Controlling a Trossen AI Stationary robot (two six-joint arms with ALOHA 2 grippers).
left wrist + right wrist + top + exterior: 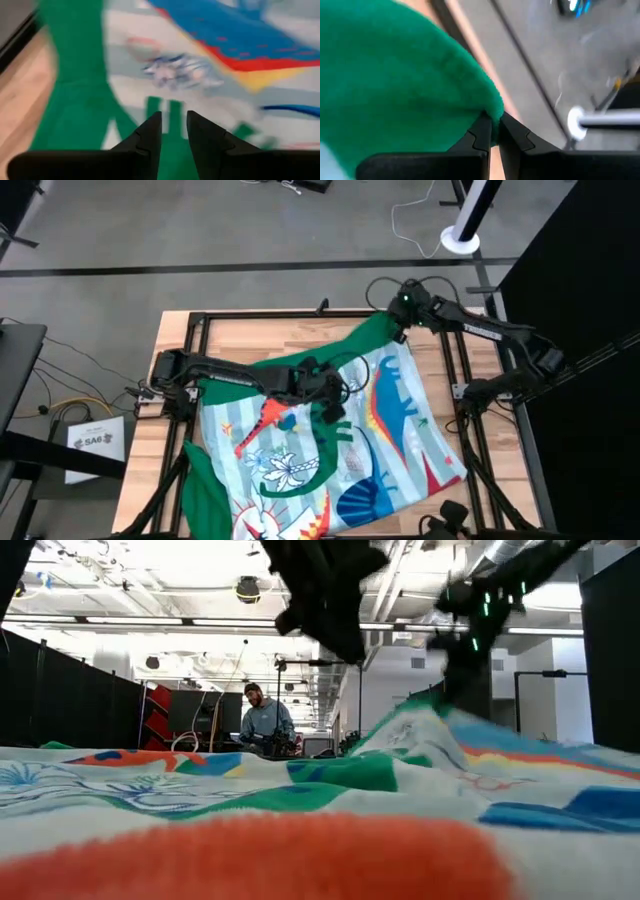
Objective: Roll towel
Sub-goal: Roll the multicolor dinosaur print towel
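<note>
i see no roll started yet. the large soft towel (330, 440), green with a light-blue tropical print of white, red and orange motifs, lies spread open and skewed across the pale wooden slatted surface (175, 345), covering most of its middle and right side, with its near edge hanging past the front. nowhere along it do i find a coiled or doubled-over edge, so by my reading this is still the straightening stage and the whole rolling is left to do.

my right pincer (400, 305) is at the far right corner of the towel, and in the right wrist view its fingers (481, 134) are pinched nearly together on the green corner of the cloth, a fold of green pile bulging just above the tips. from above, that corner looks drawn up and outward into a green point, and the level view shows the fabric rising toward that arm.

my left pincer (328, 392) is out over the middle of the towel. its wrist view shows the two fingers with only a narrow slit between them and nothing held; printed cloth shows through the gap beyond. whether it touches the fabric i cannot tell.

what remains, i judge: flatten the wrinkled middle, square the sheet, then begin rolling from one end.
</note>
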